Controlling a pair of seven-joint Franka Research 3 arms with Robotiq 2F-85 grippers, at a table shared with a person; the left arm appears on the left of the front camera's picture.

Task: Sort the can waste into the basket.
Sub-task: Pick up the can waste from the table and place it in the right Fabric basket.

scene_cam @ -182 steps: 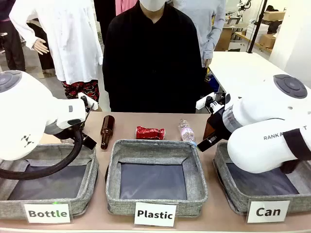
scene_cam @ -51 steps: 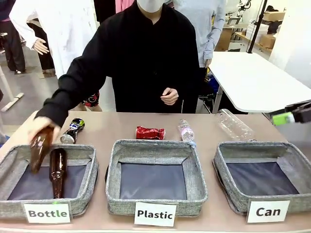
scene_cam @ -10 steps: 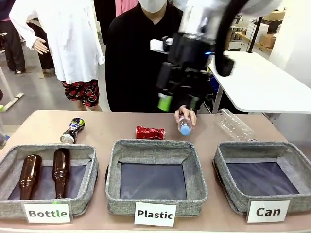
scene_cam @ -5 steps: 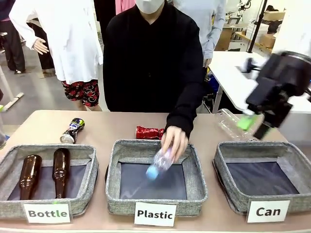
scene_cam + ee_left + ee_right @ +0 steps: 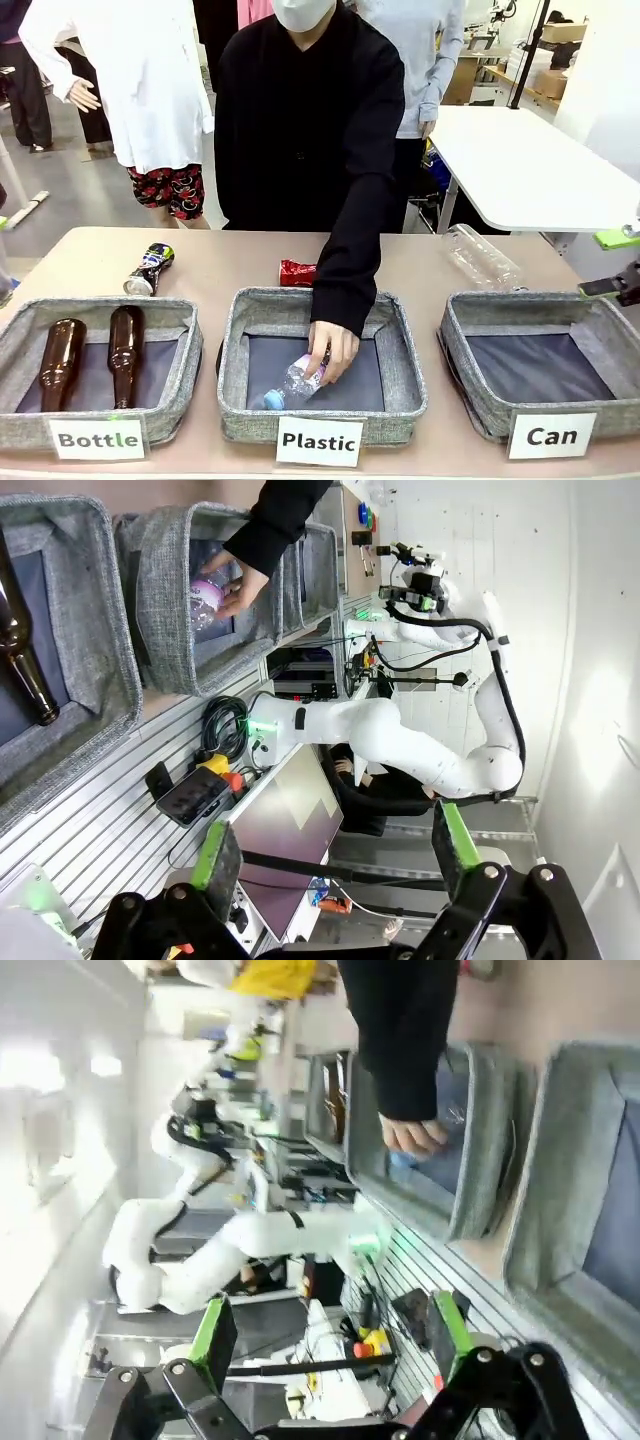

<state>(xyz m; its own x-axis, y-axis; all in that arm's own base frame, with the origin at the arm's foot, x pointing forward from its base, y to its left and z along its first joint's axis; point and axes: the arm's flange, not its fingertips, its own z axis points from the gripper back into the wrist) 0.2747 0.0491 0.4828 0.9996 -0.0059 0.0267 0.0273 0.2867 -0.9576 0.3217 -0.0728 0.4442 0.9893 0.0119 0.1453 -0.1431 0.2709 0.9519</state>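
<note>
The crushed red can [image 5: 292, 272] lies on the table behind the Plastic basket, partly hidden by the person's sleeve. The dark printed can [image 5: 150, 268] lies on its side at the far left, behind the Bottle basket. The Can basket [image 5: 522, 304], with nothing in it, stands at the front right with its label [image 5: 552, 436]; it also shows in the right wrist view [image 5: 560, 1210]. My right gripper [image 5: 610, 263] is open at the right edge, just above that basket's far corner. My left gripper [image 5: 330, 865] is open, holding nothing, away from the table.
The person's hand [image 5: 332, 348] holds a small clear bottle [image 5: 290, 384] down inside the Plastic basket [image 5: 230, 345]. A large clear bottle [image 5: 482, 258] lies behind the Can basket. Two brown bottles [image 5: 125, 355] lie in the Bottle basket [image 5: 190, 350].
The person's hand has lowered the small clear bottle into the Plastic basket. My right arm has swung away to the right edge of the front view.
</note>
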